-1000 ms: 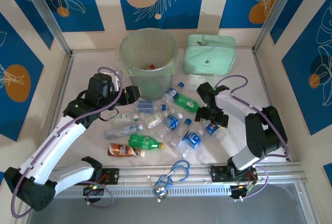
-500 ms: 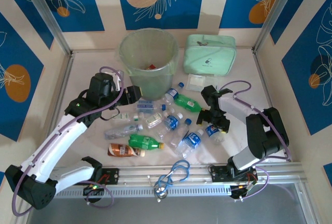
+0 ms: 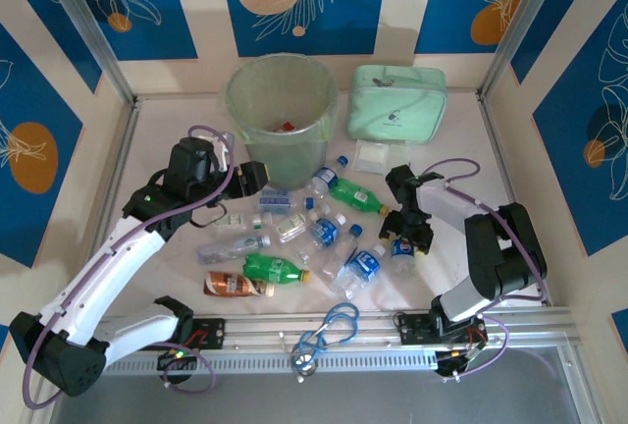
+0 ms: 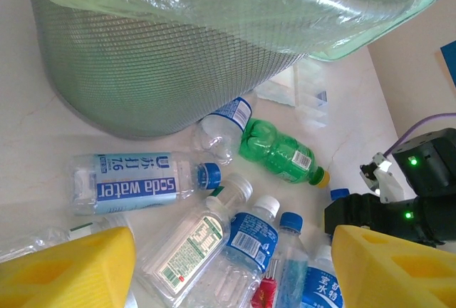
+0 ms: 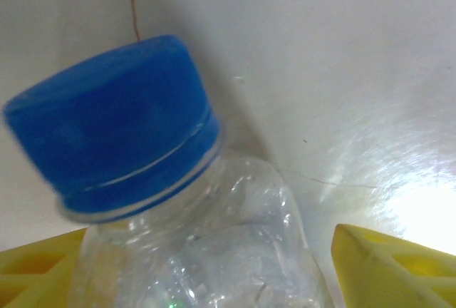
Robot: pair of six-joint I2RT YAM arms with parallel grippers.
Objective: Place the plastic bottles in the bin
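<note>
The pale-green bin [image 3: 281, 110] stands at the back centre, its meshed wall [image 4: 164, 73] close in the left wrist view. Several plastic bottles lie in front of it: a green one [image 3: 351, 193], another green one [image 3: 275, 268], a brown-orange one [image 3: 234, 286], and a "soda water" bottle [image 4: 128, 183]. My left gripper [image 3: 260, 179] hovers open beside the bin's base, its yellow fingers [image 4: 71, 269] wide above the pile. My right gripper [image 3: 407, 236] is low over a clear blue-capped bottle [image 5: 114, 137]. That bottle's neck sits between the open yellow fingers [image 5: 392, 265], the right finger apart from it.
A flat mint-green zip case [image 3: 397, 102] lies right of the bin, with a small clear packet [image 3: 371, 155] in front of it. A blue cord loop [image 3: 329, 328] rests on the front rail. Blue and cream walls close in on three sides.
My right gripper has moved toward the near edge and come down over the blue-capped bottle at the right of the pile. The left arm has barely moved.
</note>
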